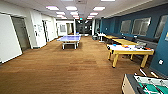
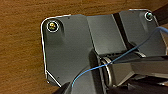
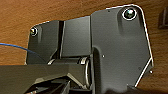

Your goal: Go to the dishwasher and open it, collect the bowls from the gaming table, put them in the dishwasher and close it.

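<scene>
Blue ping-pong table (image 1: 69,38) way down the middle of the brown wood-plank floor (image 1: 62,72). Long white-topped desk with yellow legs (image 1: 130,51) off to the right by the dark blue wall (image 1: 113,25), small stuff on top, yellow-topped desks (image 1: 123,40) lined up behind it. Green foosball table (image 1: 147,86) closest, bottom right corner. White wall with doorways (image 1: 22,32) along the left.

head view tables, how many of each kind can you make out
table-tennis table: 1
table-football table: 1
white-topped gaming table: 1
yellow-topped tables: 2
total: 5
The furniture at the far end is too small to sort.
</scene>
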